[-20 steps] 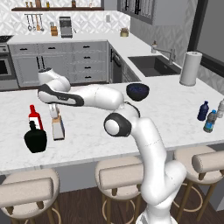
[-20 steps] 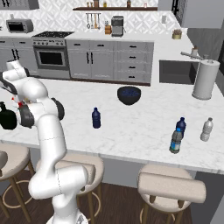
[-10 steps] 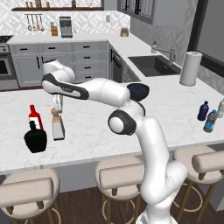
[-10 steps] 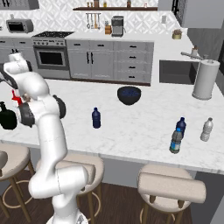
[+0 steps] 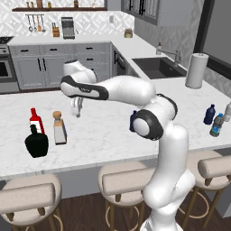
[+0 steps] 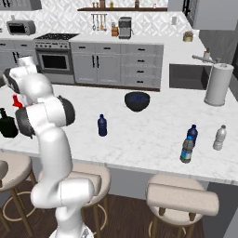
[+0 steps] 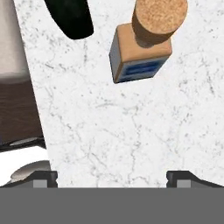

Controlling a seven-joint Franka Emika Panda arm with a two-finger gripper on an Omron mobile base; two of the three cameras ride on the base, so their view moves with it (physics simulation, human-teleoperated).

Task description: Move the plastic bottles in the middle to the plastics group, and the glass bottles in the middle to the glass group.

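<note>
Now we see our gripper (image 5: 76, 107) with fingers spread wide, holding nothing | cork bottle (image 5: 58, 128) stands near the counter's (image 5: 103, 135) left end, just beside the red bottle (image 5: 35, 121) and black bottle (image 5: 36, 143) | dark blue bottle (image 6: 102, 125) stands mid-counter | three small bottles (image 6: 188, 144) near the right end.

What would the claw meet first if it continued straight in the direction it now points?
Probably bare marble countertop: the open claw points down at it. The cork-stoppered bottle stands off to one side, so it looks clear of that line, though depth is uncertain.
</note>
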